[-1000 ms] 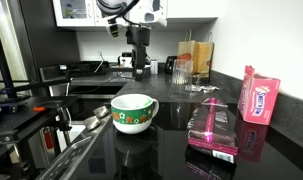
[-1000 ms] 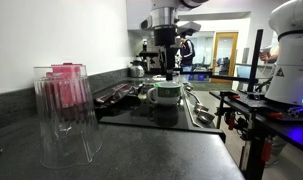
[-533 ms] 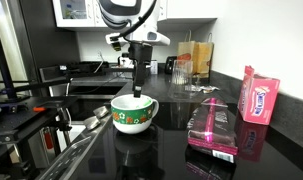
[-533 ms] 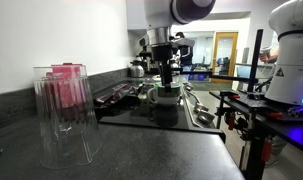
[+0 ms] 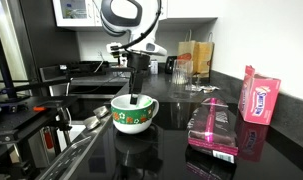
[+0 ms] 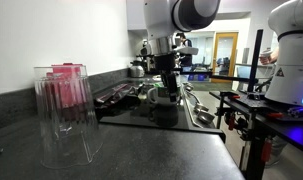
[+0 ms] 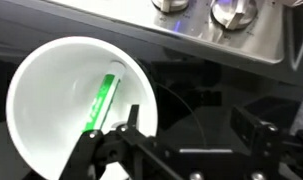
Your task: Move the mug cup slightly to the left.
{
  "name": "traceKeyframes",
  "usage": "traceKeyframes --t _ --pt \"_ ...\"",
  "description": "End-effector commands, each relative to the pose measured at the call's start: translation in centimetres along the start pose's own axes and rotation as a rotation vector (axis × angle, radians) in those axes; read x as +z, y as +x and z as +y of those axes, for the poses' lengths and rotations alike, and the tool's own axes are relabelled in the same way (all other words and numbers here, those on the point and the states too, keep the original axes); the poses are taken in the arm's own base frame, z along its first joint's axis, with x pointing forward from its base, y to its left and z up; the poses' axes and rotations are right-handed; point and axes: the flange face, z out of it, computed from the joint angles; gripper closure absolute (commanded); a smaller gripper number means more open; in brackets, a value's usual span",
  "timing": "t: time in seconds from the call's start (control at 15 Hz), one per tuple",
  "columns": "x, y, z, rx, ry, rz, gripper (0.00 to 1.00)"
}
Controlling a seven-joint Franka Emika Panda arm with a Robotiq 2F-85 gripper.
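1. In an exterior view, a clear glass jar (image 6: 64, 115) stood nearest the camera, at lower left.
2. The mug cup (image 5: 133, 114) sat on the dark counter (image 5: 173, 112), just left of frame centre.
3. Above it, the gripper (image 7: 188, 125) hung with its jaws spread wide, clasping nothing. In the wrist view the mug's rim lay between them.

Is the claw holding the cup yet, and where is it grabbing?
No, nothing is held yet. The claw is open, with one finger inside the cup and the other outside its wall.
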Motion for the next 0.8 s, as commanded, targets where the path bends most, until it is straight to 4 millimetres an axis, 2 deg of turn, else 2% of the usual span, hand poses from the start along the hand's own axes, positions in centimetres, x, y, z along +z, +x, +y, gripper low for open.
traceKeyframes --t 0.0,0.27,0.53,0.6,0.73 --pt "0.1 0.6 0.6 0.016 -0.041 -0.01 0.32" --pt "-0.5 0.9 2.3 0.029 -0.06 0.005 0.63" --pt "-0.6 1.0 2.5 0.023 -0.058 0.003 0.95" --pt "-0.6 1.0 2.5 0.022 -0.058 0.002 0.99" --pt "-0.7 1.0 2.4 0.022 -0.053 -0.002 1.0"
